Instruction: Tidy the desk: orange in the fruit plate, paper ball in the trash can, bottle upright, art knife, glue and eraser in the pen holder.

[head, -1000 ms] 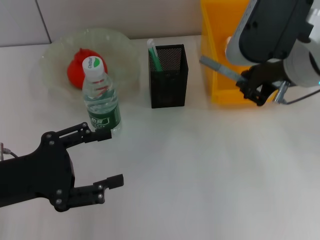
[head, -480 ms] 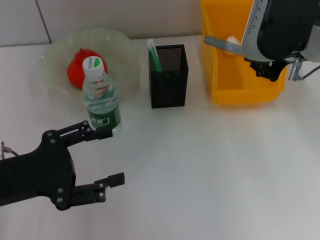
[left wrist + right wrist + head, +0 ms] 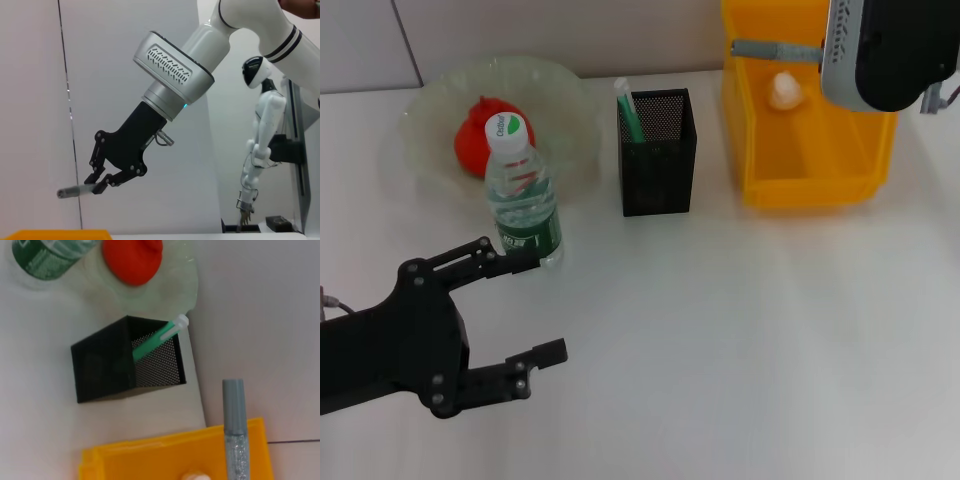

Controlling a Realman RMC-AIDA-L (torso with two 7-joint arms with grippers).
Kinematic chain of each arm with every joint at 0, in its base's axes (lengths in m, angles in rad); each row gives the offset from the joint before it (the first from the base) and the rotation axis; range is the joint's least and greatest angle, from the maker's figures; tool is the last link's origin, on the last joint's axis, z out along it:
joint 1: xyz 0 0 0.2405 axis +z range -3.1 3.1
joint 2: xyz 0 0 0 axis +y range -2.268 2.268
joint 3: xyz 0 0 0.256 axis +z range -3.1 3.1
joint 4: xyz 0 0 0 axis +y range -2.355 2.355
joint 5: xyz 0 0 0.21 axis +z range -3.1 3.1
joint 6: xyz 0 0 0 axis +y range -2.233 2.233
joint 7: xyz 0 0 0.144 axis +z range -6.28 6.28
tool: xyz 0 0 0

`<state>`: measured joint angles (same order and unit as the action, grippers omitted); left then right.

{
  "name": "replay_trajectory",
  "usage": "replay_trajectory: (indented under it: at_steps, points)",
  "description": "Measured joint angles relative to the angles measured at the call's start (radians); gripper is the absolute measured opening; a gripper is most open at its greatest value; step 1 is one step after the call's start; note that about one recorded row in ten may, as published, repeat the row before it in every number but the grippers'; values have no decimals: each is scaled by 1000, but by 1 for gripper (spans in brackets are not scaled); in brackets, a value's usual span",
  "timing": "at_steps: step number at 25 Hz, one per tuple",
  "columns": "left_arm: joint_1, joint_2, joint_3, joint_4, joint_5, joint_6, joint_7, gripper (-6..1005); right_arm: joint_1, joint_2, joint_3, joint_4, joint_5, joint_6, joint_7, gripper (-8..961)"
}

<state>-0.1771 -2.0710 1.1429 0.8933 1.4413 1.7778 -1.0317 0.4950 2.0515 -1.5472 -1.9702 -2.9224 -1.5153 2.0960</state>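
Observation:
The orange (image 3: 480, 140) lies in the pale-green fruit plate (image 3: 570, 100). The bottle (image 3: 523, 200) stands upright in front of the plate. The black mesh pen holder (image 3: 658, 185) holds a green pen-like item (image 3: 628, 112). The paper ball (image 3: 782, 92) lies inside the yellow trash can (image 3: 810, 185). My right gripper (image 3: 101, 183) is shut on a grey-capped glue stick (image 3: 775, 48) and holds it level above the can's far left corner. My left gripper (image 3: 548, 305) is open and empty near the table's front left. The eraser is out of view.
The right wrist view shows the glue stick (image 3: 234, 430) over the trash can's rim (image 3: 165, 460), with the pen holder (image 3: 102, 370), orange (image 3: 132, 260) and bottle (image 3: 50, 257) beyond. Bare white table lies between the pen holder and the front edge.
My right arm has lifted and swung the glue stick from the can's front left to above its far left corner. The paper ball now shows in the can. My left arm has barely moved.

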Motion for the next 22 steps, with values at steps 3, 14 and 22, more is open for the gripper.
replay_trajectory:
  at_steps: [3, 14, 22]
  points:
    - [1, 0, 0, -24, -15, 0, 15, 792, 19, -15, -5, 15, 0, -1, -28, 130]
    - [-6, -1, 9, -91, -61, -7, 71, 792, 82, -47, -10, 82, -1, -16, -155, 126]
    - [-10, -1, 5, -140, -66, -11, 141, 792, 114, -58, -15, 88, -3, -39, -260, 126]
